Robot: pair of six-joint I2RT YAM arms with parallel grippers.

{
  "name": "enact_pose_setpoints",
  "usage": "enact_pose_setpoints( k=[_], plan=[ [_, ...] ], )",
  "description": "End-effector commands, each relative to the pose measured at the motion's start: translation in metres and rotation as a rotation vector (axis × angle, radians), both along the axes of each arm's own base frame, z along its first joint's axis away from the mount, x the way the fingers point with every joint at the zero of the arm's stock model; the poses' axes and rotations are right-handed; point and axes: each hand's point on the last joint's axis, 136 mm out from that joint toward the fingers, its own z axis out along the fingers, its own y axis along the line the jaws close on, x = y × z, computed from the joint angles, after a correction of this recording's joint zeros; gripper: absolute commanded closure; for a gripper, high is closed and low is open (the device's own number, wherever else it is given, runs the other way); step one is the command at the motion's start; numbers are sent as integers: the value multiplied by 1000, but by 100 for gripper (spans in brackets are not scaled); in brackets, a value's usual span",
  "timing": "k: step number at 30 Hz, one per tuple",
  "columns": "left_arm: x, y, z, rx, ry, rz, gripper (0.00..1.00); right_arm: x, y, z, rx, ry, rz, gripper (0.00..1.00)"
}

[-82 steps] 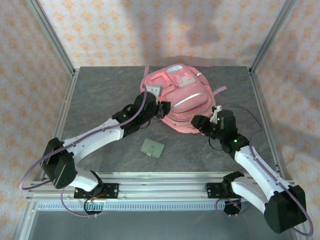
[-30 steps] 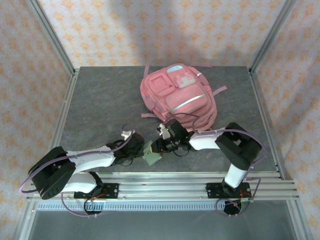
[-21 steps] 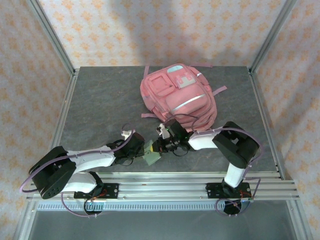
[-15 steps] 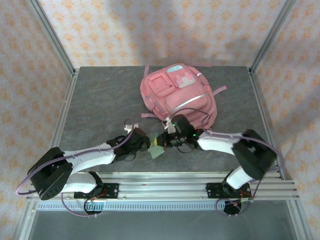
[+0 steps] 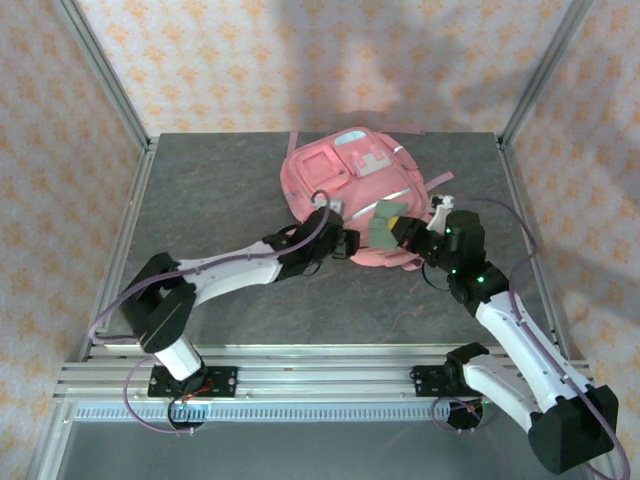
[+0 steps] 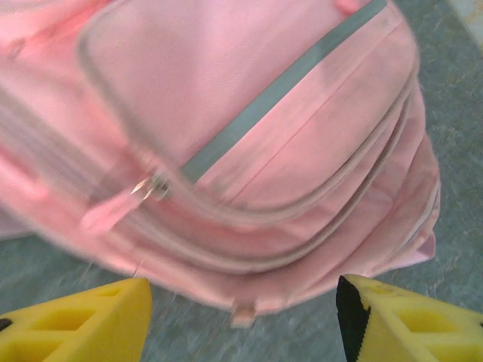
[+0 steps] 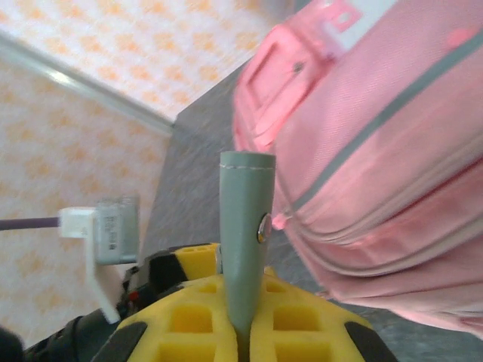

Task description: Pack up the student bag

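The left arm reaches over the table (image 5: 220, 190). Its left gripper (image 5: 345, 243) is at the near edge of the student bag (image 5: 350, 190), fingers wide apart, holding nothing. The right gripper (image 7: 241, 302) pinches a flat grey-green pouch (image 7: 245, 226) (with a shiny snap) in the air over the bag. The big pink bag lies flat near the table's back, and its front pocket looks zipped.
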Motion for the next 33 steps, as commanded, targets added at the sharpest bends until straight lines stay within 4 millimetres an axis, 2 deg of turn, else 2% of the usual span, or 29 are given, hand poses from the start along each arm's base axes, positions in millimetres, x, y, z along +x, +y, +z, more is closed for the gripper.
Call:
enact_pose_setpoints(
  k=[1,5,6,10,15,19,22,23,24,27,33],
  plan=[
    [14,-18,11,159,-76,-100,32,1,-28,-21,-1,87,-112,97],
    [31,-34,8,314,-117,-158,30,2,-46,-27,29,107,-167,97],
    [35,-37,0,358,-114,-176,30,2,-50,-29,31,115,-181,97],
    [44,-50,-7,467,-146,-227,29,2,-67,-35,38,132,-234,97],
    [53,-59,-21,541,-148,-252,28,2,-75,-40,53,144,-252,97],
    [67,-54,-29,614,-175,-198,30,1,-74,-44,62,153,-249,97],
    [76,-50,-27,647,-204,-163,44,-1,-72,-46,72,157,-242,97],
    [78,-50,-24,646,-213,-157,54,-1,-72,-46,74,157,-241,97],
    [80,-50,-21,640,-217,-155,69,-2,-72,-47,75,159,-243,97],
    [84,-51,-9,617,-223,-151,98,-4,-71,-50,82,163,-238,97],
    [83,-55,23,546,-241,-172,100,-2,-64,-49,129,150,-209,96]
  ],
)
